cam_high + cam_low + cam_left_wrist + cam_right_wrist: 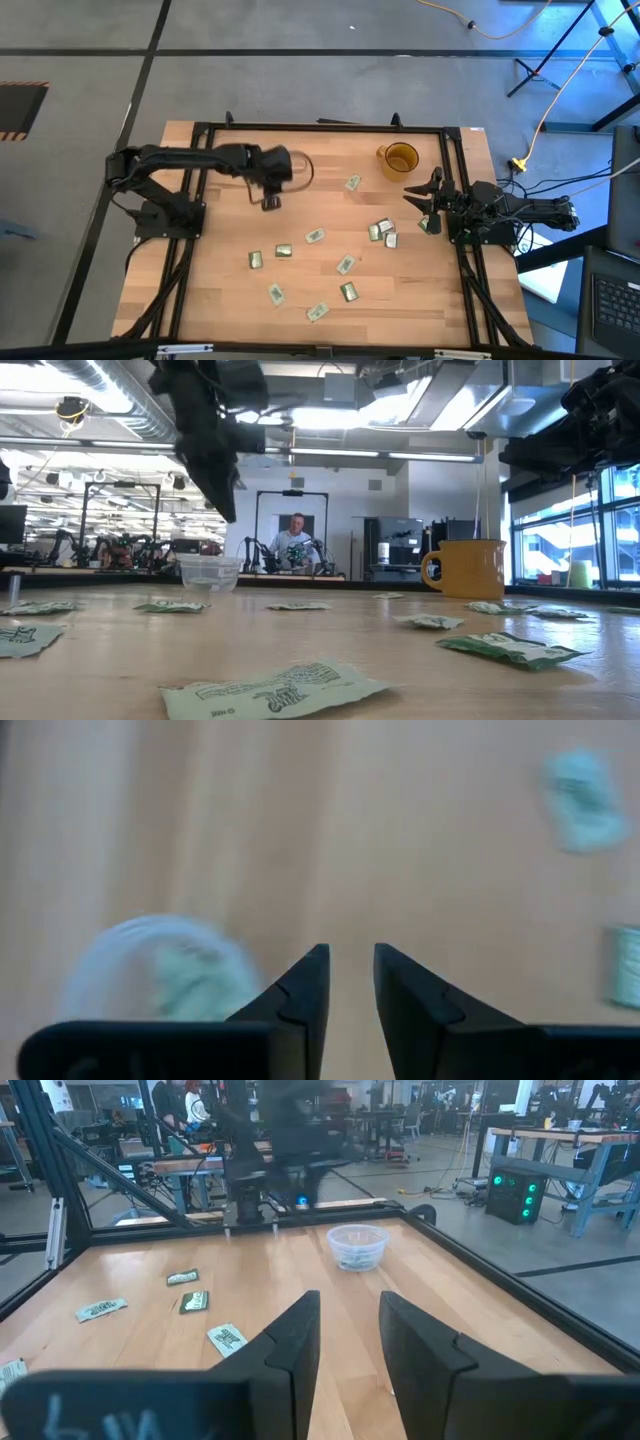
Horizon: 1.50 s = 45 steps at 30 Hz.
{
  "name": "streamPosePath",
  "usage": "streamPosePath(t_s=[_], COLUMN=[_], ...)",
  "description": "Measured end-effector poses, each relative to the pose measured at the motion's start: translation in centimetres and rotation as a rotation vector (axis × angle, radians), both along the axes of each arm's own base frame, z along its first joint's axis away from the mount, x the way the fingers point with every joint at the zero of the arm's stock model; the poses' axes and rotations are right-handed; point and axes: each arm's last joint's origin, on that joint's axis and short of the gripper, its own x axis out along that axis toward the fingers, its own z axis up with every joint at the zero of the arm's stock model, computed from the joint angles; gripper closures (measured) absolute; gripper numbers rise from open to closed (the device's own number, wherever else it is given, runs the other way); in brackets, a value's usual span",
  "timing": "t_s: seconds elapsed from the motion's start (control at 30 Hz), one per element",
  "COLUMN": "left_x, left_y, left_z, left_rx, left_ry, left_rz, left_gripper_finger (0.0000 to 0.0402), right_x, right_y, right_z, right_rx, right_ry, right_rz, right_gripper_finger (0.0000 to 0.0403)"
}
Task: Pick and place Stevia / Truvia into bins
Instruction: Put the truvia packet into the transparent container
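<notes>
Several green-and-white Stevia sachets [315, 237] lie flat and scattered on the wooden table [220, 300]. The clear plastic cup [297, 168] stands at the far left of centre, with sachets in it [357, 1258]. The amber mug [400, 158] stands at the far right, handle toward the left. My left gripper [350, 955] hangs open above bare wood just beside the clear cup [160, 975], fingers slanting down, nothing between them. My right gripper [348, 1305] waits open and level at the table's right edge [420, 195].
Black frame rails [320, 127] run along the table's far, left and right edges. The sachets lie mostly from the middle of the table toward its near edge [318, 312], and a cluster lies near my right gripper [381, 229]. A person [295, 540] sits far behind the table.
</notes>
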Motion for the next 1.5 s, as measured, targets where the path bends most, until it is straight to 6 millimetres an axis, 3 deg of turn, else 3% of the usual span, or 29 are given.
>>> streamPosePath(t_s=[0.13, 0.4, 0.63, 0.93, 1.5], left_x=[0.4, -0.4, -1.8, -2.1, -1.3], left_y=[-3.8, -11.0, -14.7, -16.0, -16.4], left_z=[-0.2, -1.2, -4.0, -7.2, -10.1], left_rx=[-0.059, -0.158, -0.184, -0.140, -0.158], left_ry=[0.034, 0.113, 0.186, 0.305, 0.420], left_rz=[-0.093, -0.060, 0.044, 0.019, 0.014], left_gripper_finger=[0.0317, 0.0323, 0.0310, 0.0291, 0.0353], right_x=[0.0, 0.0, 0.0, 0.0, 0.0], right_y=[0.0, 0.0, 0.0, 0.0, 0.0], right_z=[0.0, 0.5, 0.5, 0.5, 0.5], right_rx=[-0.002, -0.025, -0.023, 0.004, 0.005], right_ry=[0.000, -0.043, -0.047, -0.053, -0.053], right_rz=[0.000, 0.000, 0.001, 0.001, 0.000], right_gripper_finger=[0.0292, 0.0292, 0.0292, 0.0292, 0.0292])
